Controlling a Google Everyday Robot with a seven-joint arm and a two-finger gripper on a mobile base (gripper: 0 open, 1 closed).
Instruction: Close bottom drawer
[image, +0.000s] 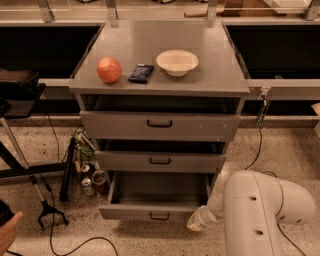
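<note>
The bottom drawer (150, 214) of the grey cabinet stands pulled far out, showing its plain grey inside and a small black handle (159, 216) on its low front. My gripper (197, 222) is at the drawer front's right end, low near the floor, at the tip of the white arm (260, 210). The middle drawer (160, 161) and the top drawer (160, 125) above stick out only a little.
On the cabinet top (215, 70) sit an orange-red fruit (109, 69), a dark packet (141, 73) and a white bowl (177, 62). Cans (88, 185), cables and a black stand (47, 210) lie on the floor at the left. A cable (257, 145) hangs at the right.
</note>
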